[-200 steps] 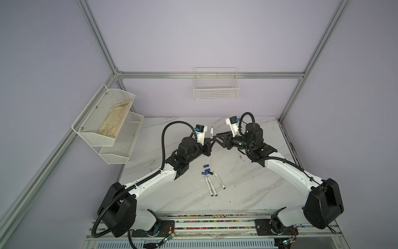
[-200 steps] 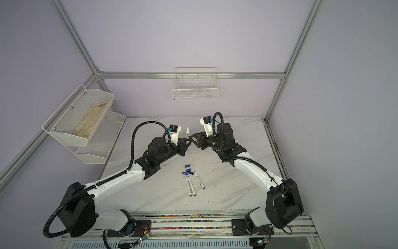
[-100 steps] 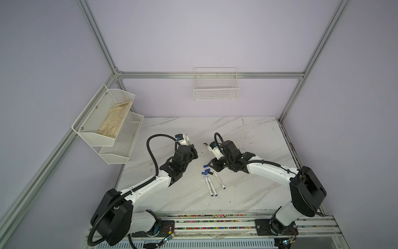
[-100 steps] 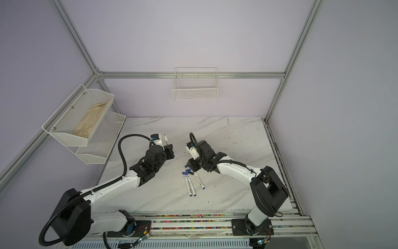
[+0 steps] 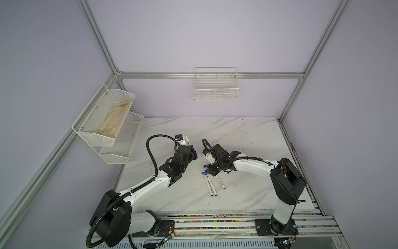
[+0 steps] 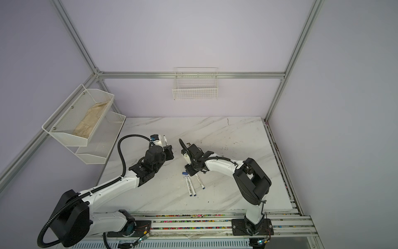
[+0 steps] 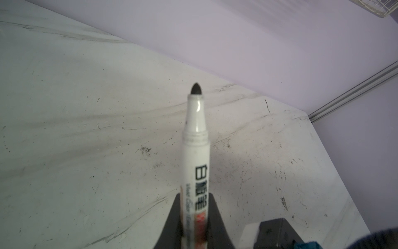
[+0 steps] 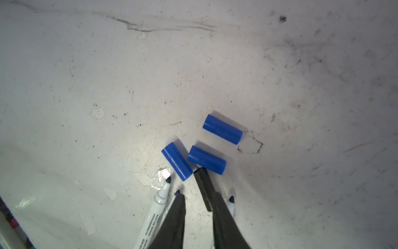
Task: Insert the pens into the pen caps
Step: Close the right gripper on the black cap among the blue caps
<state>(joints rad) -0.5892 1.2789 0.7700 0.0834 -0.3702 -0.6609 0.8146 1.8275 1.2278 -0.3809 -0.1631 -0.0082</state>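
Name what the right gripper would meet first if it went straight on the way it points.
Probably the black cap, lying just ahead between the fingertips of the right gripper; depth is unclear.

Marble table (image 5: 247, 140), wire basket (image 5: 216, 92), mesh shelf (image 5: 92, 127) holding cloth (image 5: 114, 120).

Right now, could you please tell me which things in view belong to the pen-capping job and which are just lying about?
Job: black-tipped pen in the left claw; three blue-tipped pens lying loose; three blue caps; black cap at the tips of the right claw.
Lying about: wire basket on the back wall; mesh shelf holding a cloth.
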